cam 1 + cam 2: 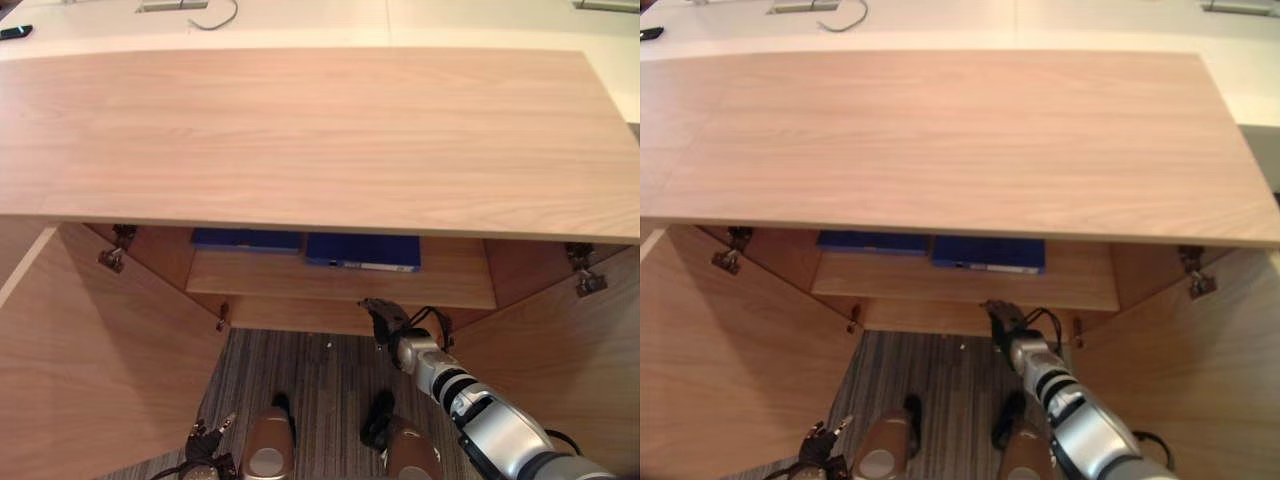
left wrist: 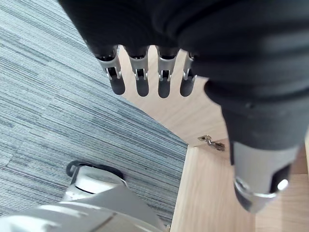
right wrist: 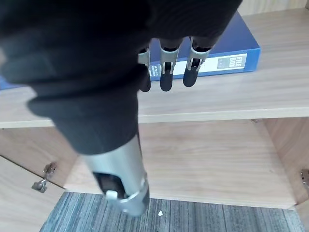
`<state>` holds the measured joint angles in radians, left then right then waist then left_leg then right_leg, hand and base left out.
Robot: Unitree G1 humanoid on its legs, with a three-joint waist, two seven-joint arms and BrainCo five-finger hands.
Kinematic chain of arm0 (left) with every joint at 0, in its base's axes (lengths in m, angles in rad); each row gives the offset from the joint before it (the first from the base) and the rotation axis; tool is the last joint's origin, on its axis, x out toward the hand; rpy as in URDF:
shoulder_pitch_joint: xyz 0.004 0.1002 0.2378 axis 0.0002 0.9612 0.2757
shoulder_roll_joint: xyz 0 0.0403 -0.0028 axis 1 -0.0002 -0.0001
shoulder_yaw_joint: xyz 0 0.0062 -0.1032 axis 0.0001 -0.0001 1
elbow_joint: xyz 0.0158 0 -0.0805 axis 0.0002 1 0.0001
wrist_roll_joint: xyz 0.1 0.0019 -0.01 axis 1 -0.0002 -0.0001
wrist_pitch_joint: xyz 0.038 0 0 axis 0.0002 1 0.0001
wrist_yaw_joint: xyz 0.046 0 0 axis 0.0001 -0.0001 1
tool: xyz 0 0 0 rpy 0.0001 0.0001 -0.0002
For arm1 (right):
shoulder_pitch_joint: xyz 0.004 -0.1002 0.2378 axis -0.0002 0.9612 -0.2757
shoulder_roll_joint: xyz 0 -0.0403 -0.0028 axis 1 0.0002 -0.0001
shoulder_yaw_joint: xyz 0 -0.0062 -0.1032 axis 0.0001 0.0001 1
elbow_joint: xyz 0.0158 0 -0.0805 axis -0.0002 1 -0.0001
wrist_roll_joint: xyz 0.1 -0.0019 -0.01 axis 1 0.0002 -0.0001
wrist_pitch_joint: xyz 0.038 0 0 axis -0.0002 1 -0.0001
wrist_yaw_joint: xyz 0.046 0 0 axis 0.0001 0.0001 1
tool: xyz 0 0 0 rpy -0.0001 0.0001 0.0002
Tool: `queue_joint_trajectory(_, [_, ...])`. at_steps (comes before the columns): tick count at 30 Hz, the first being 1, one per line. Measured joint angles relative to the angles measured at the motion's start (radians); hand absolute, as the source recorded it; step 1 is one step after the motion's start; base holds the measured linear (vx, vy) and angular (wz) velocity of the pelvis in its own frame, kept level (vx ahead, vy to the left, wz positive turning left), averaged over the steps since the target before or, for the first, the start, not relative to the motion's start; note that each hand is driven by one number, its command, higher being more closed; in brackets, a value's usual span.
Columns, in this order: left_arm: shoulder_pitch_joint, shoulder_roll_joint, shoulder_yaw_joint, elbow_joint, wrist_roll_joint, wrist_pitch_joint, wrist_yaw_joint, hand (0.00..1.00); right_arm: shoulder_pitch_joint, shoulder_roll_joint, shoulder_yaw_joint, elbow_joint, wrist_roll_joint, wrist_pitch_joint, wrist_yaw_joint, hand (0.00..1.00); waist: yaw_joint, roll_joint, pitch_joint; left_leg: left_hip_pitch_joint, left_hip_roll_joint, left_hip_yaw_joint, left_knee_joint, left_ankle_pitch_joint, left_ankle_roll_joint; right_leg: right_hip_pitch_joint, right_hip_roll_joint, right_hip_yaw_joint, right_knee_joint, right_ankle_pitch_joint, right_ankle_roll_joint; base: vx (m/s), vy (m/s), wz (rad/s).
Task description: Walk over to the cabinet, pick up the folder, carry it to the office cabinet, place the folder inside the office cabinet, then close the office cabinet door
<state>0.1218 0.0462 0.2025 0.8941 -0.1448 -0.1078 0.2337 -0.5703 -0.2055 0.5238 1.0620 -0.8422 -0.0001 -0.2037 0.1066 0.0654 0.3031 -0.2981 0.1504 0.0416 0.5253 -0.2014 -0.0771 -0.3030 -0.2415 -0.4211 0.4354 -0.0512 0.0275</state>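
Left robot hand (image 2: 141,79): low, left of the shelf (image 1: 340,280), fingers straight, empty.
Left door (image 1: 100,360): swung wide open.
Folder (image 1: 362,250): flat on the shelf, spine facing out; likely stiff, light, slippery; best pinched at the spine.
Right robot hand (image 3: 166,72): just before the shelf edge, fingers loose, empty.
Room: tight under the top board (image 1: 320,140), open in front.

The wooden shelf (image 1: 340,285) carries a blue folder (image 1: 362,250) with a second folder (image 1: 246,239) just beside it

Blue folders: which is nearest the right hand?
The white-labelled blue folder, just beyond the right hand; the other blue folder lies farther left.
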Motion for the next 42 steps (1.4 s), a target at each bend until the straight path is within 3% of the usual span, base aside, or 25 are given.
queue_joint_trajectory(8, [0.003,-0.021,-0.001,-0.046,-0.002,0.001,0.0,0.0,-0.139,0.015,-0.077,-0.068,0.131,0.028,-0.045,0.0,-0.002,0.032,0.076,-0.133,0.015,0.019,0.115,-0.017,0.007,-0.124,-0.04,0.004,0.108,-0.02,0.001,-0.11,0.016,0.06])
queue_joint_trajectory(18, [0.0,-0.024,-0.002,-0.109,-0.006,-0.001,0.002,0.0,-0.308,-0.011,-0.109,-0.091,0.197,0.046,-0.092,0.0,-0.004,0.037,0.141,-0.257,0.031,0.017,0.178,-0.017,0.008,-0.246,-0.046,0.014,0.166,-0.029,-0.015,-0.02,0.011,-0.03])
queue_joint_trajectory(36, [-0.003,-0.044,0.011,-0.182,-0.028,-0.021,0.013,0.0,-0.498,-0.212,-0.087,-0.118,0.314,0.035,-0.126,0.0,0.02,0.035,0.181,-0.463,0.031,-0.022,0.236,-0.024,0.012,-0.416,-0.049,0.001,0.206,-0.027,-0.036,0.01,0.049,0.02])
queue_joint_trajectory(42, [-0.003,-0.045,0.01,-0.189,-0.033,-0.021,0.013,0.0,-0.499,-0.249,-0.062,-0.139,0.312,0.006,-0.143,0.0,0.023,0.035,0.181,-0.494,0.03,-0.03,0.229,-0.017,0.01,-0.446,-0.045,-0.003,0.196,-0.027,-0.035,-0.05,0.03,0.0])
